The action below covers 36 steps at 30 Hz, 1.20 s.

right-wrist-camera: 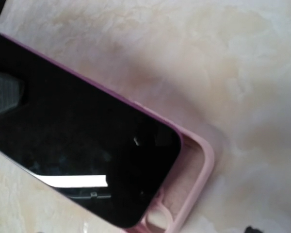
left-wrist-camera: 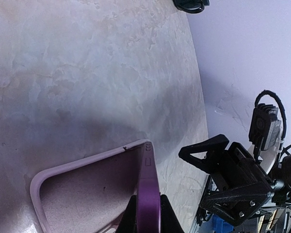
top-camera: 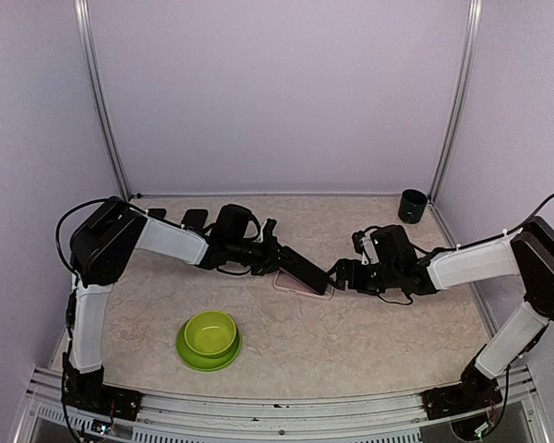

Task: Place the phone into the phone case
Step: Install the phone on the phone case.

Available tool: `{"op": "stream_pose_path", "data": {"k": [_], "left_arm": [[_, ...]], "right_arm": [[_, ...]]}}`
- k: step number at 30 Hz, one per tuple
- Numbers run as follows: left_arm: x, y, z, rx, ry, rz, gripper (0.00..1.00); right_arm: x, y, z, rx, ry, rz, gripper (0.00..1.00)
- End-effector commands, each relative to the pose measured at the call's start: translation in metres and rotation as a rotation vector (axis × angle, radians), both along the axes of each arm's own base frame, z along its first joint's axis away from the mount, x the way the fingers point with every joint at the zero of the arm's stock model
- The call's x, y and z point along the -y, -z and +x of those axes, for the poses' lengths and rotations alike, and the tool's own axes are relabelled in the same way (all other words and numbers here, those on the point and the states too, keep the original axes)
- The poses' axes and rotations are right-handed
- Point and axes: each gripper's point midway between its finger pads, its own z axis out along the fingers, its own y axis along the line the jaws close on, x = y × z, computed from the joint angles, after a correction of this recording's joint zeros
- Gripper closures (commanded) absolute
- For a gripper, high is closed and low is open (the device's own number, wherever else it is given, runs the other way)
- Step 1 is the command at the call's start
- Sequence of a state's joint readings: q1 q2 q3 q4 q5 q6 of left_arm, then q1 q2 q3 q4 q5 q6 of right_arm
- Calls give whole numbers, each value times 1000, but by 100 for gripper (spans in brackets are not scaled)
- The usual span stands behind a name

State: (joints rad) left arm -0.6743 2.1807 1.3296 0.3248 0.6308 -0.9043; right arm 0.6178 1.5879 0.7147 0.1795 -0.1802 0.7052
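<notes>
One green bowl (top-camera: 209,340), one phone (top-camera: 303,268), one pink case (right-wrist-camera: 186,179), one dark cup (top-camera: 412,205)

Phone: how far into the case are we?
Done: one end of the phone meets the pink case on the table. In hand: the left claw grips the phone, tilted above the case; the right claw stands open beside it. Left: lay it flat, press it in, release.
</notes>
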Motion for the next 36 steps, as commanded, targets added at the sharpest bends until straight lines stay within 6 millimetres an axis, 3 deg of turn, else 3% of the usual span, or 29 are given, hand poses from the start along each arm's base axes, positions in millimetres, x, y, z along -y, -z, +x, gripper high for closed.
{"op": "stream_pose_path", "data": {"k": [1,21,22,28,36], "left_arm": [[5,-9,11,29,-24,-37,100],[7,22,-9,-85,-42,64,100],[2,31,-9,-110,-76,85,100],[-6,40,-12,-137,-132,58,100],[1,48,-20,-151,-113,37,100]], "right_arm": [[1,5,1,-6,8,10,13],[-14,13,-1,-28,-10,21,14],[-17,15,-2,-30,-11,24,14],[-26,21,-7,-49,-16,47,14],[-37,31,-11,-76,-35,73,14]]}}
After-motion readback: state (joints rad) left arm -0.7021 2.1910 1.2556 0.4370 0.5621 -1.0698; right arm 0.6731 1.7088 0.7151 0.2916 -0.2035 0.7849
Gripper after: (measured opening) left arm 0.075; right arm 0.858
